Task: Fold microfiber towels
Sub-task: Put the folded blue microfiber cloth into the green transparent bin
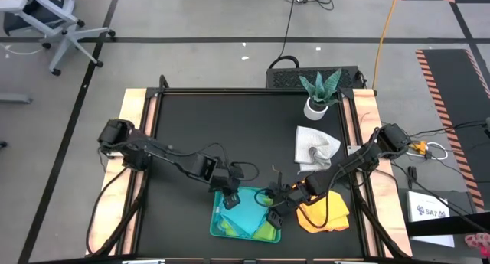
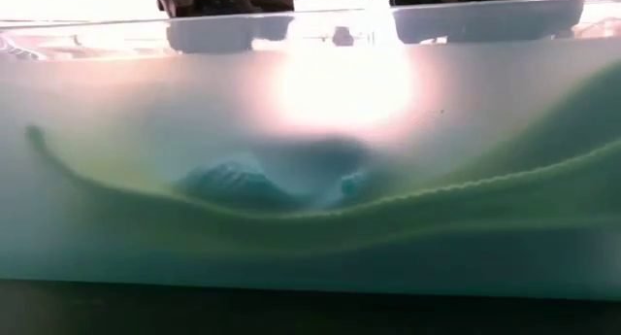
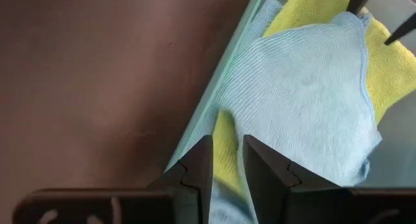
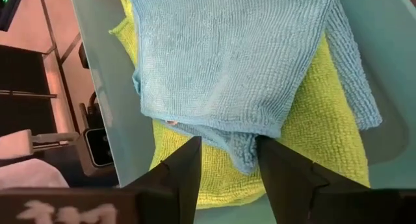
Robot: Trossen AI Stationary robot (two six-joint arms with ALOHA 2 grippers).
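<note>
A turquoise towel [image 1: 241, 216] lies in layers on a lime green towel [image 1: 266, 232] inside the teal tray [image 1: 217, 218] at the table's near edge. My left gripper [image 1: 230, 201] hovers over the tray's far left part, slanting down. Its fingers stand a narrow gap apart [image 3: 227, 162] above the tray wall [image 3: 218, 94] and the lime towel's edge [image 3: 226, 146]. My right gripper [image 1: 274, 216] is open over the tray's right side. Its fingers stand on either side of a corner [image 4: 244, 152] of the turquoise towel [image 4: 227, 55]. A grey-white towel [image 1: 315, 145] and an orange towel [image 1: 323, 212] lie on the table.
A potted plant [image 1: 320, 92] stands at the far right of the black table. The grey-white towel is crumpled just near of it. The orange towel lies beside the tray's right wall, under my right arm. The table's left and far middle are bare.
</note>
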